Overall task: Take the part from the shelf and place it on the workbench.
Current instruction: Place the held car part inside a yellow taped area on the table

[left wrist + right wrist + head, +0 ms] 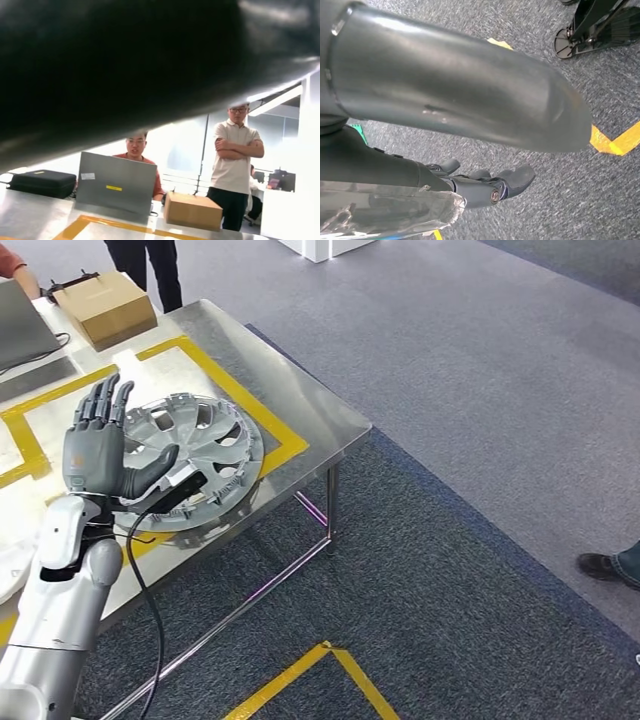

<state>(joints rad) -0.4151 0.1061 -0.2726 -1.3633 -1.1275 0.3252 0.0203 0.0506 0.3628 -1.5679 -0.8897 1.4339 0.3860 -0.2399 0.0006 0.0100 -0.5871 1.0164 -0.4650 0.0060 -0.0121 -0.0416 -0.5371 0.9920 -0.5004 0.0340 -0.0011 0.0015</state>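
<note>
Head view: hubcap [198,455] flat on workbench [317,410]

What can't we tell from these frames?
- Head view: whether the left hand touches the hubcap; the hand covers the hubcap's near-left rim.
- Left wrist view: the hubcap is hidden behind a dark blurred shape.
- Right wrist view: whether the right hand holds anything; its thumb blocks most of it.

Silver wheel cover [192,465] on workbench [317,410], left robot hand [98,445] spread above

High head view, low wrist views
</note>
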